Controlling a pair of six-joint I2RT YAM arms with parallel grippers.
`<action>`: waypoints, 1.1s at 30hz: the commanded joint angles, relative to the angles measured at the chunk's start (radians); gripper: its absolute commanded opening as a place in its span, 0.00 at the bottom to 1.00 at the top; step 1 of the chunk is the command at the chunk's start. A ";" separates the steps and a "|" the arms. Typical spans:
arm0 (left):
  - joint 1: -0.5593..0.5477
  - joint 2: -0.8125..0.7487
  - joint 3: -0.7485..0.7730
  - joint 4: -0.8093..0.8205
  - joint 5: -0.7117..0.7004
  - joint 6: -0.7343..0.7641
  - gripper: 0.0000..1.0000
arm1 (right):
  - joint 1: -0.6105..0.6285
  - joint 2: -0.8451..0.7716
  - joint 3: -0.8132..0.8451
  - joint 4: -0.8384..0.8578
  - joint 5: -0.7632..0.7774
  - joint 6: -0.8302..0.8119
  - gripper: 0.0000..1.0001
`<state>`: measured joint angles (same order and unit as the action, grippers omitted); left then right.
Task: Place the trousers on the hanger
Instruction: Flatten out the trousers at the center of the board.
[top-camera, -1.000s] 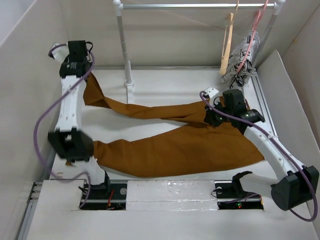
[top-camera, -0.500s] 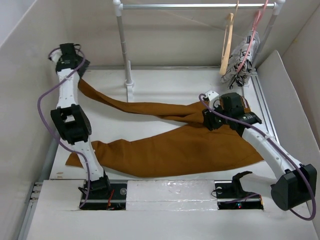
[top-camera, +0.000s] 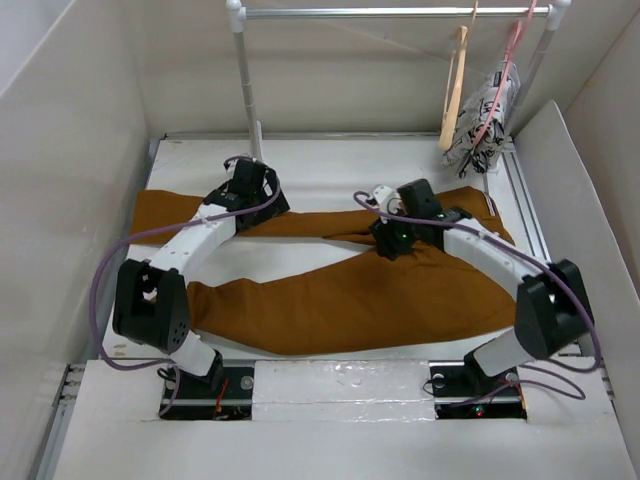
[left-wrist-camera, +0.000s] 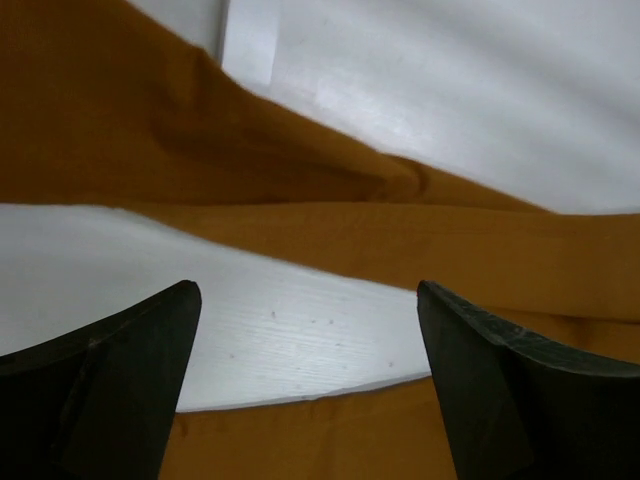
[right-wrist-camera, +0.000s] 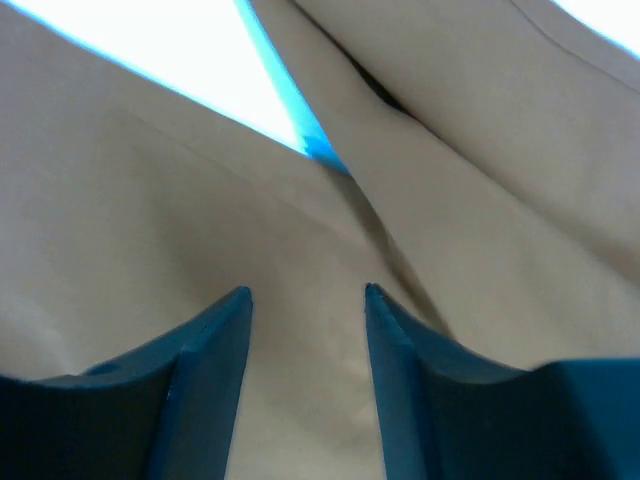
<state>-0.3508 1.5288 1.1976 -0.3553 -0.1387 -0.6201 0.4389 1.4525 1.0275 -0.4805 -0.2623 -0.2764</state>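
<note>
A flat white table (top-camera: 330, 160) is covered across most of its width by large rust-brown fabric trousers (top-camera: 350, 310), which are laid flat directly on it; the waist is set toward the right side, and the two legs are stretched out leftward; a wedge of bare tabletop is left showing between the legs; a white upright post (top-camera: 247, 100) is planted on the far part of the table, just beyond the far leg.

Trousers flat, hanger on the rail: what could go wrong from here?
1. The left tool hangs open over bare table between the legs of the trousers; closing there may catch nothing.
2. The hanger hangs beside the patterned cloth; reaching could snag it.
</note>
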 joint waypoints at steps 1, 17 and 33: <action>-0.004 0.022 -0.047 0.049 0.030 0.010 0.88 | 0.064 0.101 0.131 0.068 0.034 -0.058 0.56; -0.027 0.096 -0.159 0.171 0.085 0.022 0.80 | 0.118 0.393 0.318 0.060 0.155 -0.090 0.11; -0.027 0.222 -0.033 0.213 -0.073 -0.012 0.00 | 0.158 0.121 0.000 0.100 0.155 -0.030 0.00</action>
<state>-0.3794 1.7638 1.0981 -0.1486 -0.1287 -0.6559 0.5877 1.6188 1.0576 -0.3740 -0.1154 -0.3176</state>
